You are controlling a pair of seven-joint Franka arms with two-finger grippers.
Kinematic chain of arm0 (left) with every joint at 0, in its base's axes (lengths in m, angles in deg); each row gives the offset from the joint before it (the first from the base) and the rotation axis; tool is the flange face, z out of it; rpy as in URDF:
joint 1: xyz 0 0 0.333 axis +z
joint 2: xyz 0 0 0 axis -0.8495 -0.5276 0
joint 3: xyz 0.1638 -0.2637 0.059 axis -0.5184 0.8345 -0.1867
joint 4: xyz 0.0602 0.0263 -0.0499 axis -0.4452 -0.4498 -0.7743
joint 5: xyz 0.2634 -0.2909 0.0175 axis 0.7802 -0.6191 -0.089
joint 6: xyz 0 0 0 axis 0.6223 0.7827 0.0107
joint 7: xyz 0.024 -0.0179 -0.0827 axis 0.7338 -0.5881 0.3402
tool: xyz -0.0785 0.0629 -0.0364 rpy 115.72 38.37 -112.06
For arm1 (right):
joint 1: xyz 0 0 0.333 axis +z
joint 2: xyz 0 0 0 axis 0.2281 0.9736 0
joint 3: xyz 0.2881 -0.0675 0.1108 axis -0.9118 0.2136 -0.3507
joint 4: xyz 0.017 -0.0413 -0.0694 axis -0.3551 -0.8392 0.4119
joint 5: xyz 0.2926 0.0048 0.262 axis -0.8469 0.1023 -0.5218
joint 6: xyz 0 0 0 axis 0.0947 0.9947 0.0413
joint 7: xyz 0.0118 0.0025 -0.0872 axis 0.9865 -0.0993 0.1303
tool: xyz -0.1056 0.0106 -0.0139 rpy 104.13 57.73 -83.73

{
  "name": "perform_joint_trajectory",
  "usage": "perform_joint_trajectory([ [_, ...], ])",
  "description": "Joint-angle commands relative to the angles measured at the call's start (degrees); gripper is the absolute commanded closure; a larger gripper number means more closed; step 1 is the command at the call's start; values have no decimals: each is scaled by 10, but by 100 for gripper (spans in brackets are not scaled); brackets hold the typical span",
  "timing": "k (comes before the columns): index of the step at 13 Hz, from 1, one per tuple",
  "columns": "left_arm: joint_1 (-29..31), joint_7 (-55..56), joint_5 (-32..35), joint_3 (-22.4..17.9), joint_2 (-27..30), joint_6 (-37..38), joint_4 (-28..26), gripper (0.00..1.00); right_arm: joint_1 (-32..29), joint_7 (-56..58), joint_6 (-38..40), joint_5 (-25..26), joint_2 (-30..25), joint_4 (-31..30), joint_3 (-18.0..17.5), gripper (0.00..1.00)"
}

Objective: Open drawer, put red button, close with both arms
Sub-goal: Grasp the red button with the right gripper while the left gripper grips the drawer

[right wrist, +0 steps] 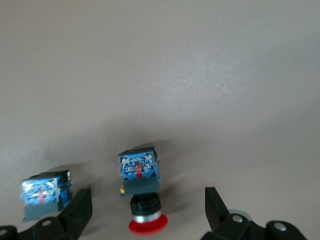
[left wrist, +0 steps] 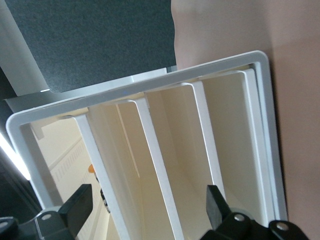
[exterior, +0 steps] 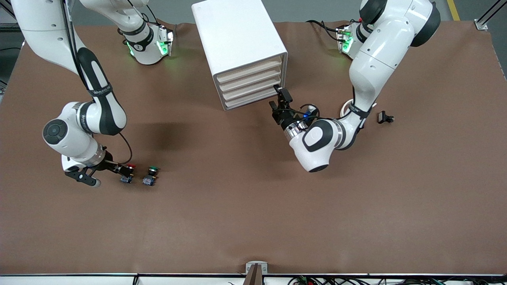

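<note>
The white cabinet (exterior: 237,35) stands near the robots' bases, with four alike fronts. The uppermost drawer (exterior: 248,68) sits flush with the three below it. My left gripper (exterior: 277,98) is open and empty, close in front of the lower fronts at the cabinet's corner toward the left arm's end. In the left wrist view my left gripper (left wrist: 147,207) faces the fronts, the uppermost drawer (left wrist: 57,145) at one side. The red button (exterior: 128,173) lies on the table. My right gripper (right wrist: 147,199) is open above the red button (right wrist: 141,172) without touching it.
The green-capped twin button (exterior: 150,176) lies beside the red one, toward the left arm's end; its base shows in the right wrist view (right wrist: 45,195). A small black part (exterior: 385,117) and a white ring (exterior: 345,107) lie by the left arm.
</note>
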Motion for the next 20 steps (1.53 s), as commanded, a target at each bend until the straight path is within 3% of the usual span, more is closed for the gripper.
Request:
perform_joint_trajectory([
  [1, -19, 19, -11, -1, -17, 12, 10, 13, 7, -11, -36, -9, 28, 7, 2, 0],
  [3, -27, 32, -12, -1, -23, 12, 8, 24, 10, -13, -53, -10, 43, 9, 2, 0],
  [11, -70, 49, -43, -1, -29, 12, -4, 27, 22, -11, -57, -10, 59, 20, 2, 0],
  [12, -75, 49, -49, -1, -31, 12, -4, 31, 22, -8, -56, -10, 59, 21, 2, 1],
  [14, -85, 50, -51, -1, -32, 12, -4, 48, 19, -5, -56, -9, 59, 21, 2, 22],
  [16, -93, 50, -50, -3, -36, 11, -3, 54, 18, -3, -55, -9, 59, 21, 2, 31],
  [17, -98, 50, -50, -4, -38, 7, -3, 54, 16, 0, -55, -9, 59, 21, 2, 44],
  [19, -109, 51, -48, -8, -41, 3, -2, 58, 14, 3, -54, -9, 59, 20, 2, 89],
  [20, -109, 51, -48, -12, -43, 2, 0, 66, 13, 3, -52, -9, 59, 20, 2, 100],
])
